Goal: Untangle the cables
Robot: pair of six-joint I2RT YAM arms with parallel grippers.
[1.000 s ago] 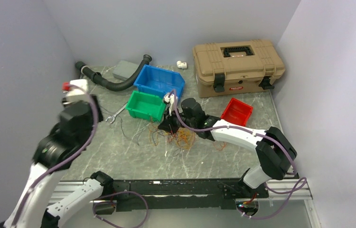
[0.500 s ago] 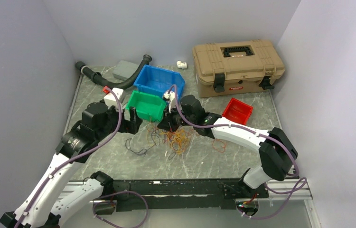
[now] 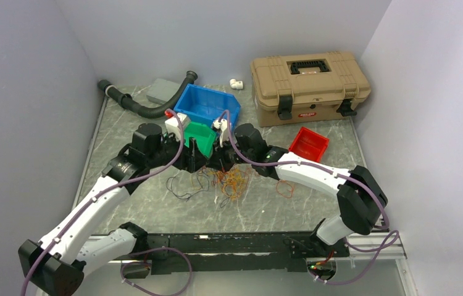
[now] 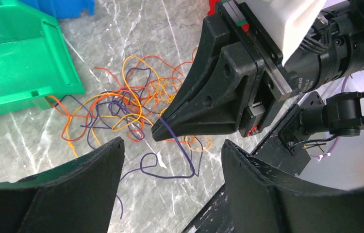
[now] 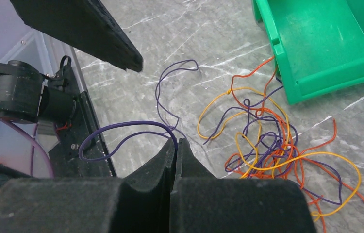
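Overhead camera first: both arms reach into the middle of the table (image 3: pixel 142 206) and meet just in front of the green bin (image 3: pixel 199 132). The left gripper (image 3: pixel 196 160) and right gripper (image 3: pixel 219 164) are nearly tip to tip. The cables (image 3: pixel 234 179) are a loose orange, red and yellow bunch on the table right below the right gripper, with a dark loop trailing off to the left. Further back there's a blue bin (image 3: pixel 207 103), a red bin (image 3: pixel 308 145), a tan toolbox (image 3: pixel 309 79) and a black hose (image 3: pixel 139 108). Honestly can't make out either gripper's fingers from up here

Left wrist camera: the left gripper's fingers (image 4: pixel 73 189) are spread wide with nothing held, hovering over the marble. The right gripper's tip pokes in between them, jaws pinched together on a purple wire (image 4: pixel 180 149) that drops off the tip and curls onto the table. The tangle lies between that tip and the green bin, a few strands running right up to the bin's corner

Right wrist camera: its fingers (image 5: pixel 151 179) are pressed flat together, with the purple wire clamped at the very tip and looping out to the left. One finger of the left gripper hangs at the top left. The rest of the bunch sits to the right, just beside the green bin
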